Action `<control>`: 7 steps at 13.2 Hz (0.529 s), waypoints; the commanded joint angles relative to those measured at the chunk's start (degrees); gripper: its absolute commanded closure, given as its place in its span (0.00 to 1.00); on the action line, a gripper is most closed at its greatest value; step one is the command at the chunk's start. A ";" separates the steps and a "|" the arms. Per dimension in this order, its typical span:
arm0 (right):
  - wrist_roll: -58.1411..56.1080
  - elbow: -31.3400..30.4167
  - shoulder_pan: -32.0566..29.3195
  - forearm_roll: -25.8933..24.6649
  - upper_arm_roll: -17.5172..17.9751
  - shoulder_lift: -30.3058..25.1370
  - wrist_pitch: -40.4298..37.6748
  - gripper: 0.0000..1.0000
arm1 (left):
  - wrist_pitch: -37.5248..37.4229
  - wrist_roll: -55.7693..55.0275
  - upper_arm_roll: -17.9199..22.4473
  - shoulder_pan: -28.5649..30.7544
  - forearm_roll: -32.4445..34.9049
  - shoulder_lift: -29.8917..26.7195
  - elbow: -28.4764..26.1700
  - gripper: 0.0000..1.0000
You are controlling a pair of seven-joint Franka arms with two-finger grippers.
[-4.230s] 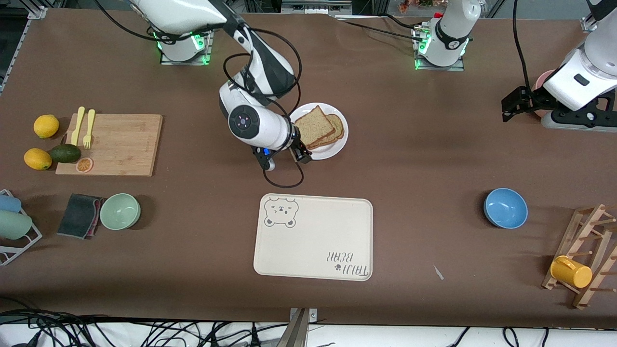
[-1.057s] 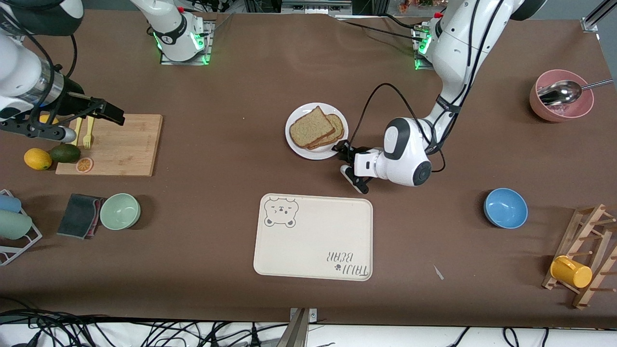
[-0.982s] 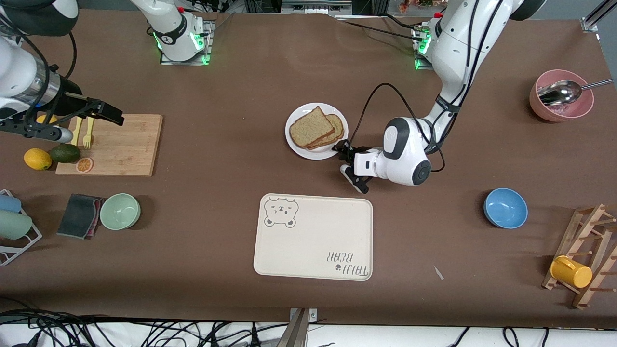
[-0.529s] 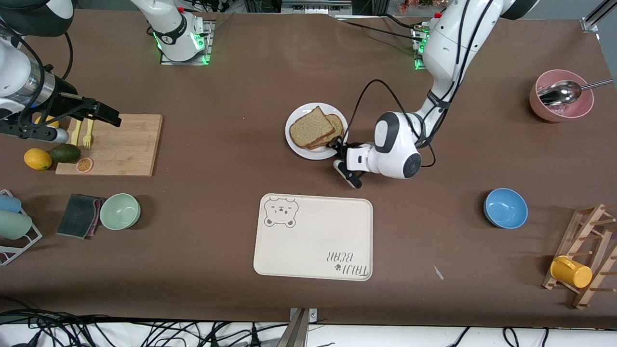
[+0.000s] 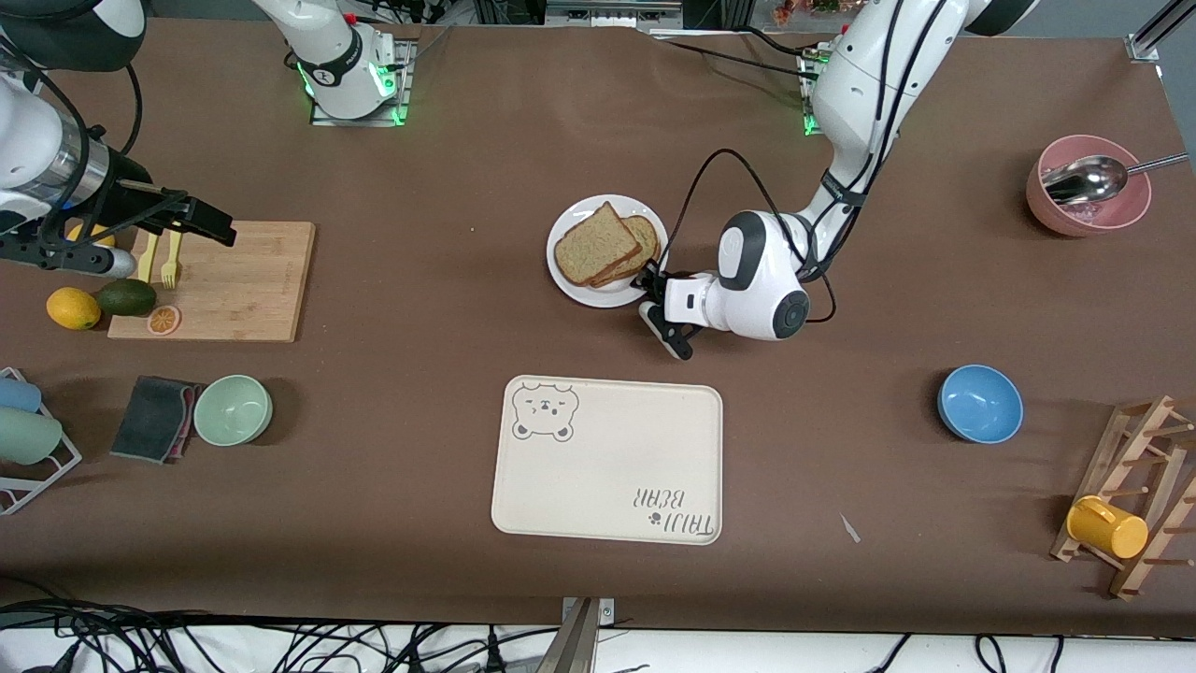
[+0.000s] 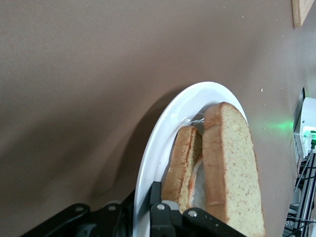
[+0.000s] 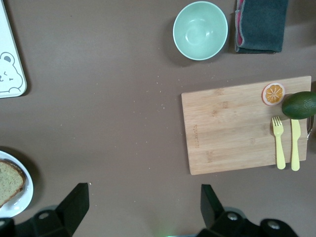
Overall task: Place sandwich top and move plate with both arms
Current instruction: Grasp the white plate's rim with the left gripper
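Now the sandwich top (image 5: pixel 590 250), a speckled tan slice with a darker crust, lies slightly askew on the lower slice, both on the plate (image 5: pixel 566 280), a small, smooth, round white dish. The left gripper (image 5: pixel 650 283), half open a second ago, has closed its black fingers on the plate's rim at the edge toward the left arm's end of the table, and the plate has slid a little toward the right arm's end. Stacking looks finished and the carry is starting, so far single-handed. The left wrist view shows the rim (image 6: pixel 148 163) pinched just beside the bread. The tray (image 5: pixel 607 460), a cream rounded rectangle with a bear drawing, lies nearer the front camera than the plate. Well away from the plate, the right gripper (image 5: pixel 198 220) waits spread wide and empty over the wooden cutting board (image 5: pixel 224 280).
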 commanded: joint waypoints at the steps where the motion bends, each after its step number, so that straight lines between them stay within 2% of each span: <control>1: -1.30 0.24 -0.75 0.21 0.73 -0.45 -0.27 0.00 | 1.12 3.20 0.16 0.39 -1.91 -0.23 -1.07 1.00; 6: -2.97 -0.11 -0.75 0.39 0.82 -0.27 -0.01 0.00 | 0.25 3.20 0.07 2.23 -2.17 -0.59 -0.63 1.00; 7: -3.93 -0.02 -0.75 0.39 0.73 -0.27 0.26 0.00 | -1.15 3.20 0.07 2.75 -3.92 -0.59 -0.37 1.00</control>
